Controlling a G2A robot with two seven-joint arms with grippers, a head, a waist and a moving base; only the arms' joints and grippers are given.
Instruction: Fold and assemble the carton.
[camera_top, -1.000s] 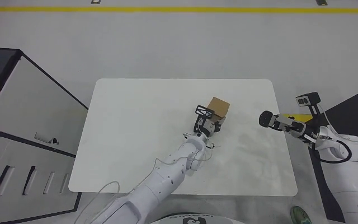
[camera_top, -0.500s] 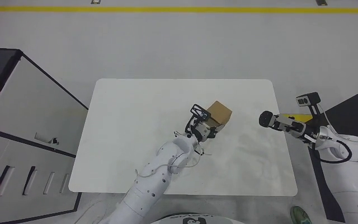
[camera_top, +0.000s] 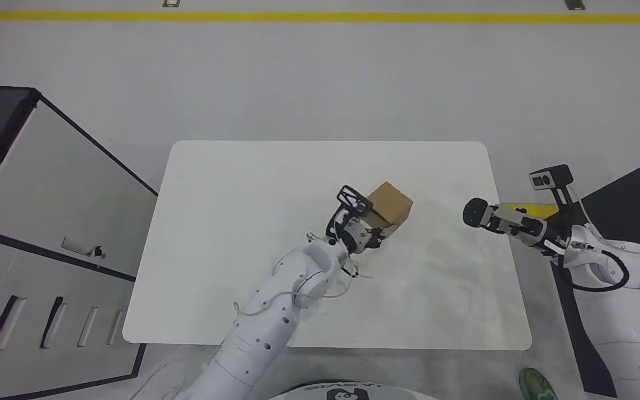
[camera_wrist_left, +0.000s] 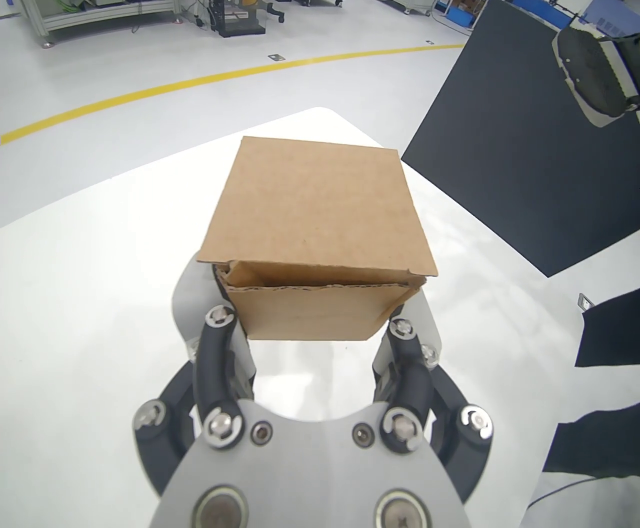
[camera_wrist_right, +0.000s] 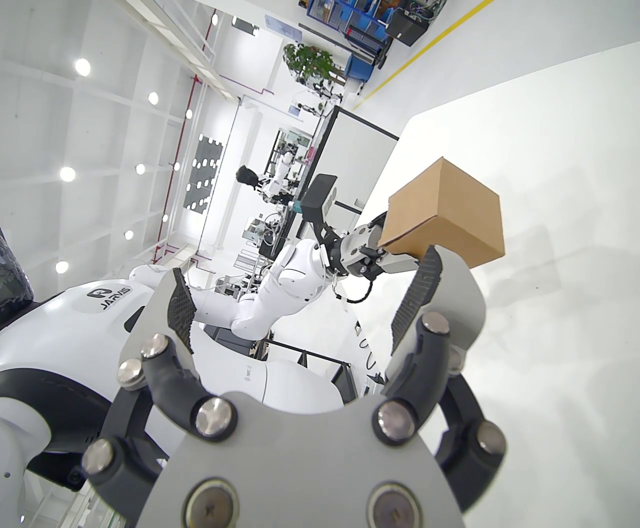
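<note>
My left jaws are gripping the carton (camera_wrist_left: 315, 220) by its near end, one finger against each side wall. The carton is sitting tilted over the table (camera_top: 250, 230), right of centre. My right jaws are hanging wide open and empty by the table's right edge, well apart from the carton.

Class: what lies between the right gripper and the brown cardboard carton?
Only bare white table, seen in the top view, separates the right gripper from the brown cardboard carton.
</note>
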